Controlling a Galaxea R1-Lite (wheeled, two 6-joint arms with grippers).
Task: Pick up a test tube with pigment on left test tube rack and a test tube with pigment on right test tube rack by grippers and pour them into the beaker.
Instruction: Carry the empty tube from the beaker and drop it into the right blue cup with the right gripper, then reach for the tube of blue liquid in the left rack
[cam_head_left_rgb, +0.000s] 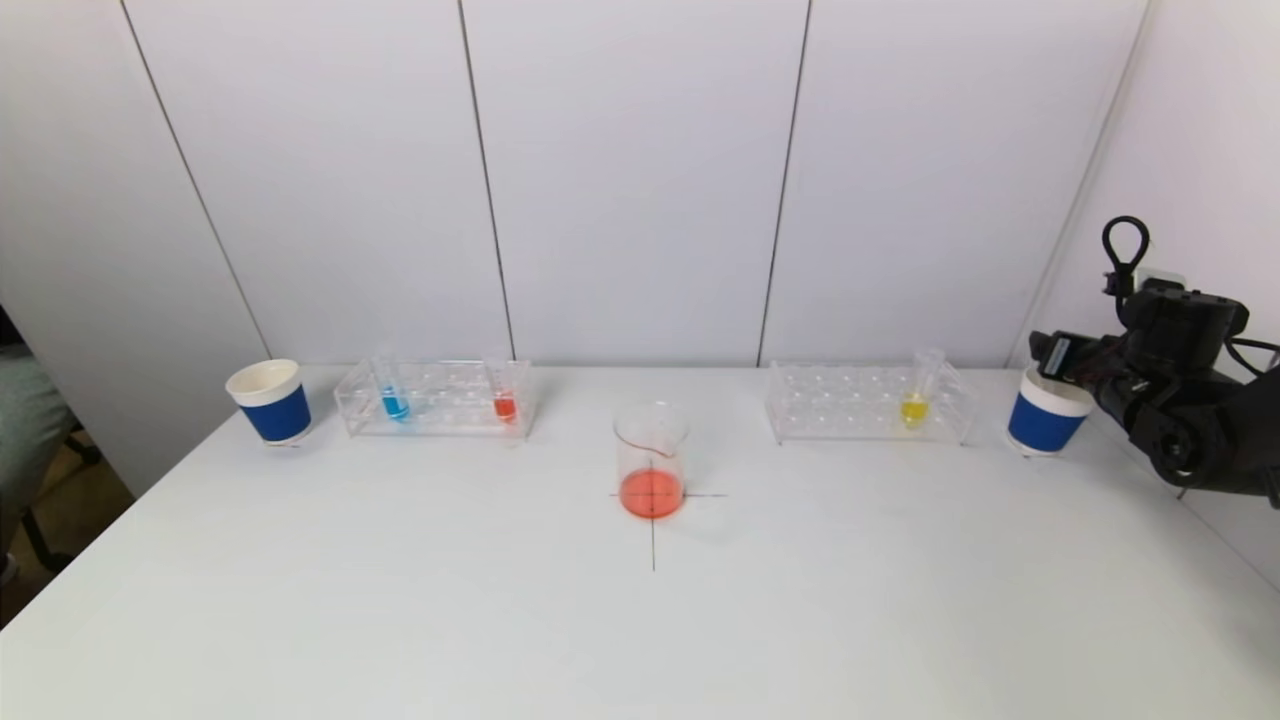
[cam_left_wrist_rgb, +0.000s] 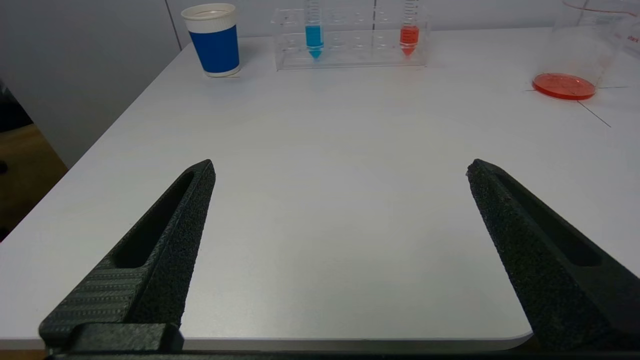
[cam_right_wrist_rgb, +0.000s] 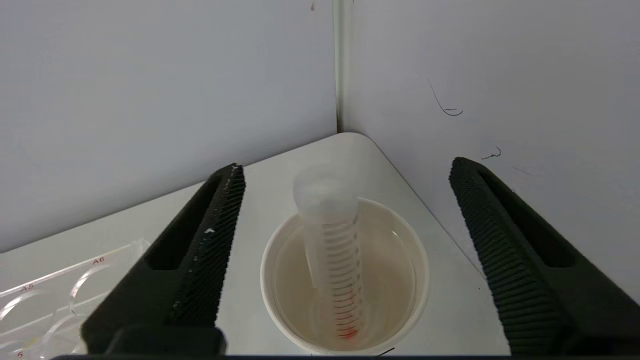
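The left tool (cam_left_wrist_rgb: 340, 170) is raised at the near edge of the counter (cam_head_left_rgb: 640, 620), its fingers spread wide with nothing between them, out of the head view. Further in, on the cross marked at the counter's middle, stands the beaker (cam_head_left_rgb: 651, 460) with a shallow layer of orange-red liquid; red printing near its rim shows in the left wrist view but is too cut off to read. Behind it, the left test tube rack (cam_head_left_rgb: 435, 398) holds a blue tube (cam_head_left_rgb: 394, 397) and a red tube (cam_head_left_rgb: 504, 398), with a blue-banded paper cup (cam_head_left_rgb: 270, 401) beside it. The right test tube rack (cam_head_left_rgb: 868, 402) holds one yellow tube (cam_head_left_rgb: 914, 400); red labels on it read "A5" and "A6". At the far right corner, the right tool (cam_right_wrist_rgb: 345, 175) hovers over the right paper cup (cam_head_left_rgb: 1046, 412) with its fingers standing apart, and an emptied tube (cam_right_wrist_rgb: 332, 250), showing only a red trace at its tip, leans inside that cup, touching neither finger. The step in hand looks like discarding this tube: lift straight up, fingers wide, so neither pad clips the tube or tips the light cup.
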